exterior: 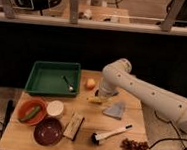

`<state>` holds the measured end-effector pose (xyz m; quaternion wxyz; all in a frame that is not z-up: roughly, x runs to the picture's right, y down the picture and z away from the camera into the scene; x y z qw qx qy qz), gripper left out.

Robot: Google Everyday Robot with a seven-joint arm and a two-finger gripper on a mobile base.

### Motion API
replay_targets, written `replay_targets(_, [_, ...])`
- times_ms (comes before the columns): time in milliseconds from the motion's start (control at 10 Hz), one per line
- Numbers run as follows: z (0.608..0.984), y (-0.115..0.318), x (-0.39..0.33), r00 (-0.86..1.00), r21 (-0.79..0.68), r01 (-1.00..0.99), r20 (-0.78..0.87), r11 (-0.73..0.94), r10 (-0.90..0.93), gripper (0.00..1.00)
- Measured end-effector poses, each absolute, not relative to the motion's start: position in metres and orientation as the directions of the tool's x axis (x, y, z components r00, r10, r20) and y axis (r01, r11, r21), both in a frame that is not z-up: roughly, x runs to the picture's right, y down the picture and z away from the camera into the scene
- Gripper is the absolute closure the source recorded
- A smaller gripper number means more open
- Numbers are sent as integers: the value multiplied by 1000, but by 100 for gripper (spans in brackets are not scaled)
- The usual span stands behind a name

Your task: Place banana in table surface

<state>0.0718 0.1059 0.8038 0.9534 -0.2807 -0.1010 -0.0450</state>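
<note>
The small yellow banana (pixel 95 100) shows at the middle of the light wooden table surface (pixel 89 120), just left of the grey cloth (pixel 115 110). I cannot tell whether it rests on the wood or is still held. My gripper (pixel 103 94) hangs from the white arm that reaches in from the right. It sits directly over the banana's right end, largely hidden by the wrist.
A green tray (pixel 39 79) with a spoon stands at the back left, with a round yellow-orange fruit (pixel 90 83) beside it. An orange bowl with a green cucumber (pixel 30 113), a white cup (pixel 56 108), a dark bowl (pixel 48 131), a block (pixel 74 126), a brush (pixel 110 134) and dark grapes (pixel 134 145) line the front.
</note>
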Motion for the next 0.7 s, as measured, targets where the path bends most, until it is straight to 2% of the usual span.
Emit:
replay_targets(300, [797, 89, 61, 980, -493, 164, 180, 855, -84, 99])
replay_targets(500, [781, 58, 48, 981, -449, 192, 124, 873, -152, 99])
replay_targets(700, [775, 46, 40, 977, -426, 212, 104, 880, -185, 99])
